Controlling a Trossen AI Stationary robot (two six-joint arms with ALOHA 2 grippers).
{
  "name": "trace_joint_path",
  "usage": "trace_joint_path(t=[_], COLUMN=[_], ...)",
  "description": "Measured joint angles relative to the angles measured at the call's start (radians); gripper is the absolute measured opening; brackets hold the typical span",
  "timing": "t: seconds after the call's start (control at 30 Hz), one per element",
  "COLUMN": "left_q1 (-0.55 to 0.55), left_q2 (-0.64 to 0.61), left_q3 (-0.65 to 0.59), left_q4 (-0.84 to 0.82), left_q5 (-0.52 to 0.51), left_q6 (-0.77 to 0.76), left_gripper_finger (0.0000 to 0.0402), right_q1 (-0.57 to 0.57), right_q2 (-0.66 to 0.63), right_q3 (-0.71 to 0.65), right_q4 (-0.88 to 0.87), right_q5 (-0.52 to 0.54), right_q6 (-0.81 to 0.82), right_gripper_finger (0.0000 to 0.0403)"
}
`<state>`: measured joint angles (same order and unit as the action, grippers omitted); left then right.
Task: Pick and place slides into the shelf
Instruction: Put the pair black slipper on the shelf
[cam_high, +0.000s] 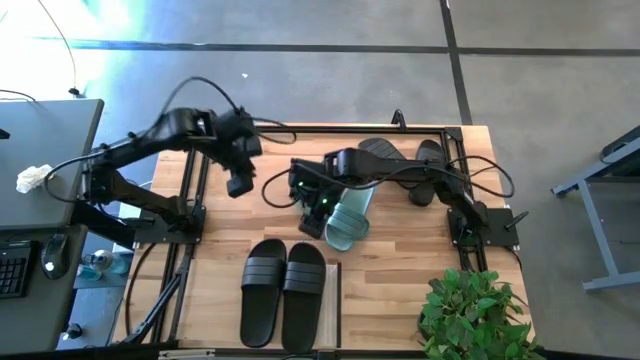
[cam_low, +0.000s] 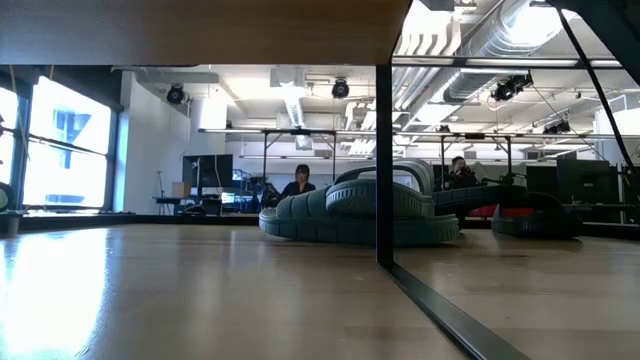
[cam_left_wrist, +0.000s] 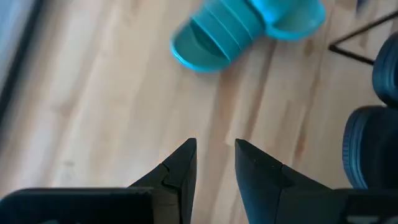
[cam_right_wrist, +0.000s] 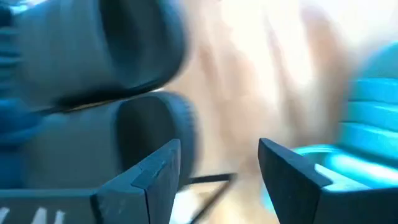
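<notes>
- Judging progress, two black slides (cam_high: 284, 292) already sit side by side on the shelf (cam_high: 334, 310) top at the near table edge; four are left.
- Counted: one green slide (cam_high: 348, 222) clear in the high view, a second seen low and in the left wrist view; two more black slides (cam_high: 400, 153) at the far edge.
- Right gripper (cam_high: 318, 200), fingers apart and empty, hovers beside the green slide.
- Left gripper (cam_high: 240, 183), fingers slightly apart, holds nothing above bare table.

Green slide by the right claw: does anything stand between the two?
Nothing visible does. The right claw hangs open right beside the green slide on the wooden table, with only bare wood between.
</notes>
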<state>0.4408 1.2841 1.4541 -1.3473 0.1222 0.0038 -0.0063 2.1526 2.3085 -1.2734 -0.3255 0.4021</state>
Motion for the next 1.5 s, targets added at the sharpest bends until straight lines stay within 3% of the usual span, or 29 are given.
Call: trace_joint_path(t=[0.1, 0.17, 0.33, 0.4, 0.7, 1.23, 1.5], left_q1=[-0.046, -0.081, -0.225, -0.281, -0.458, -0.577, -0.633], left_q2=[0.001, 0.001, 0.005, 0.002, 0.003, 0.003, 0.011], left_q3=[-0.121, -0.181, -0.277, -0.291, -0.298, -0.298, -0.298], left_q4=[0.077, 0.096, 0.135, 0.142, 0.252, 0.266, 0.292], left_q5=[0.072, 0.101, 0.102, 0.099, 0.077, 0.042, 0.028], left_q6=[-0.042, -0.071, -0.183, -0.224, -0.386, -0.518, -0.589], left_gripper_finger=[0.0095, 0.0095, 0.0095, 0.0095, 0.0094, 0.0094, 0.0094], right_q1=[0.008, 0.02, 0.059, 0.079, 0.154, 0.233, 0.256], right_q2=[-0.032, -0.039, -0.037, -0.032, -0.002, 0.028, 0.073], right_q3=[0.0, 0.001, 0.001, 0.0, 0.0, -0.001, 0.0], right_q4=[-0.061, -0.089, -0.172, -0.177, -0.16, -0.163, -0.152], right_q5=[0.21, 0.286, 0.28, 0.304, 0.302, 0.268, 0.256], right_q6=[-0.029, -0.014, 0.027, 0.034, 0.084, 0.173, 0.143], right_gripper_finger=[0.0177, 0.0143, 0.0031, 0.0009, 0.0004, 0.0, 0.0])
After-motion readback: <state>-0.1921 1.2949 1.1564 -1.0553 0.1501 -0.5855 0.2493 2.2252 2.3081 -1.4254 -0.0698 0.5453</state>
